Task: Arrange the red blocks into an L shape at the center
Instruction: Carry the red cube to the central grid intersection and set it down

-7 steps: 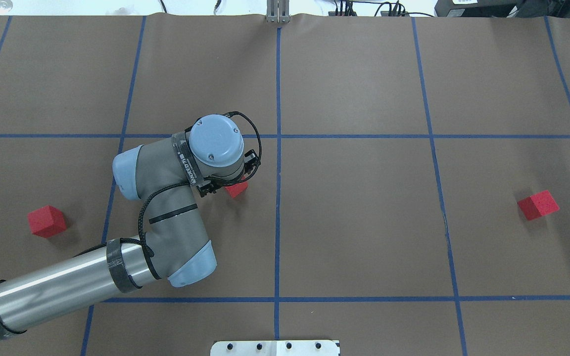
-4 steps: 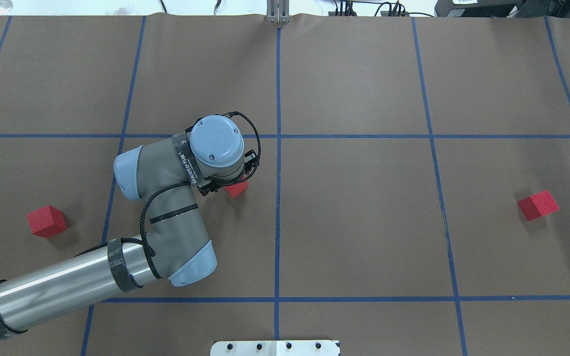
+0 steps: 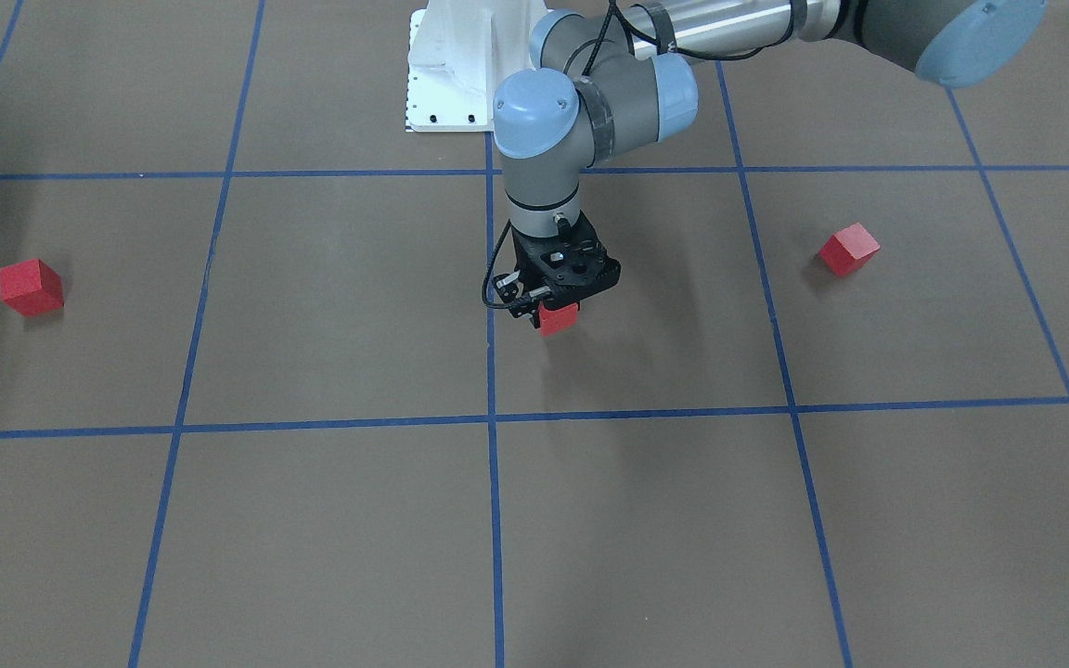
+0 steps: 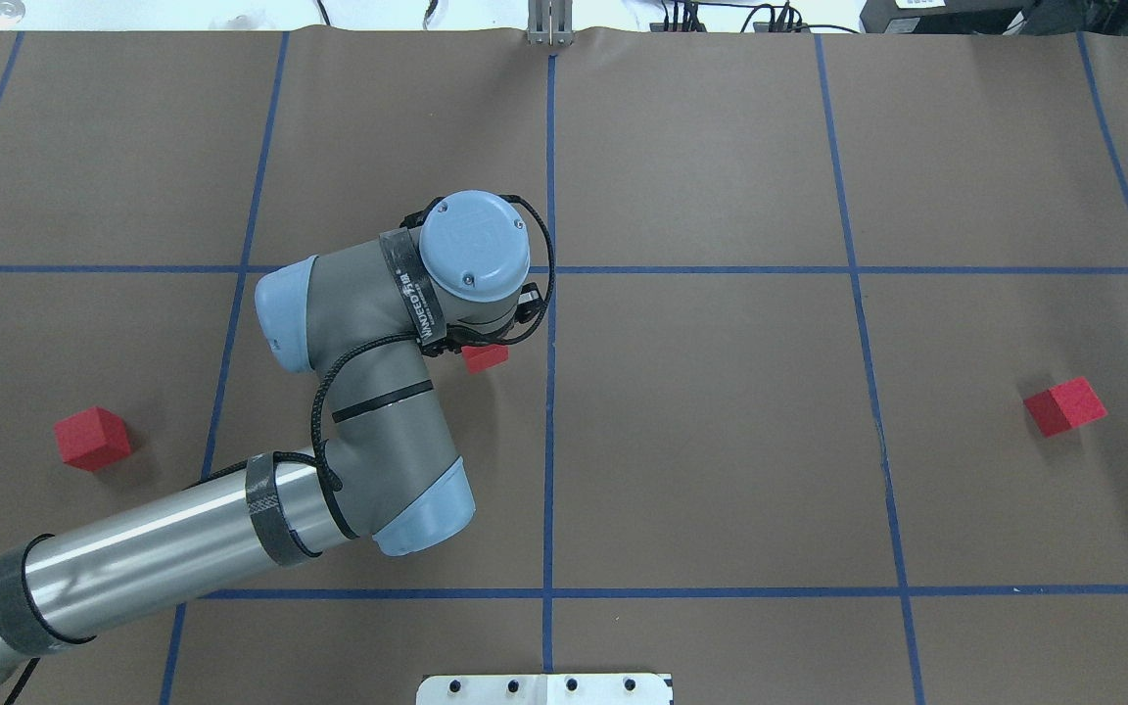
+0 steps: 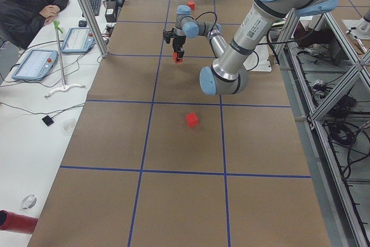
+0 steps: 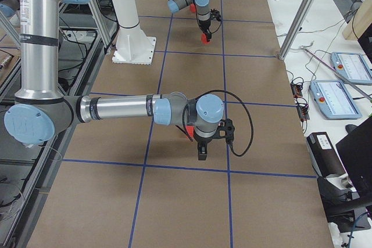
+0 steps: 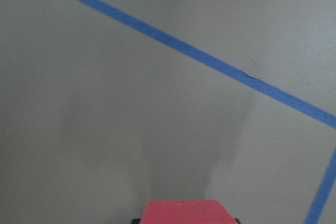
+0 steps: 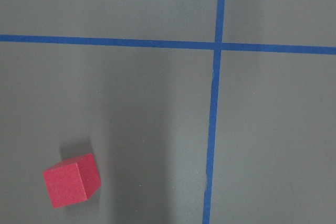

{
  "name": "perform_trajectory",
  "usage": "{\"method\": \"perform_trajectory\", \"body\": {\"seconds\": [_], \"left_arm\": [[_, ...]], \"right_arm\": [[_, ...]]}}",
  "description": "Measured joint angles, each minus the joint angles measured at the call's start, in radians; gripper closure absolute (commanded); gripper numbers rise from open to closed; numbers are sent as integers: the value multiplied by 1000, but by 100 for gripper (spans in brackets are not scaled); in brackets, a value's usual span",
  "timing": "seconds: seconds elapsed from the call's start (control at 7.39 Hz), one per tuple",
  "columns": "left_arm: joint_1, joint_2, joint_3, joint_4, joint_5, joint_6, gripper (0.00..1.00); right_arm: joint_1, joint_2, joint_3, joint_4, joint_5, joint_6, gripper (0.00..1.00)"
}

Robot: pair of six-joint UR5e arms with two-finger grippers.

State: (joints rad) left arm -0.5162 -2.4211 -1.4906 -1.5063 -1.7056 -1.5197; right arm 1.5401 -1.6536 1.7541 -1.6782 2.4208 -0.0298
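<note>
The left gripper held one red block aloft, clamped tight, near the center crossing. The second block and third block lay well apart from that crossing on opposite sides, so no L was formed yet. The right gripper was open and empty.

Only one legible mark: white capital lettering on the black band wrapped round the grey left arm's wrist, just below the round light-blue joint cap in the overhead view. It reads roughly "WINSEED"; the trailing characters are too blurred to call. The same band shows beside that cap in the front-facing view, but no characters resolve there. Well away from the cap, on the white side bench, a grey tablet-style pendant with a lit screen and a like pendant show screen content too small to read.
</note>
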Motion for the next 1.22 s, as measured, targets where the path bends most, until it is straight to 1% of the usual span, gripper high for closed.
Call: {"method": "perform_trajectory", "body": {"seconds": [0.14,0.41,0.54,0.81,1.22], "left_arm": [[0,-38,61,-48,13,74,100],[-8,-124,234,-210,25,165,100],[-15,-142,275,-251,27,226,100],[-26,-152,301,-273,26,311,100],[-24,-153,319,-279,23,319,100]], "right_arm": [[0,0,0,0,0,0,1],[0,0,-2,0,0,-1,1],[0,0,-3,0,0,-1,1],[0,0,-4,0,0,-1,1],[0,0,-4,0,0,-1,1]]}}
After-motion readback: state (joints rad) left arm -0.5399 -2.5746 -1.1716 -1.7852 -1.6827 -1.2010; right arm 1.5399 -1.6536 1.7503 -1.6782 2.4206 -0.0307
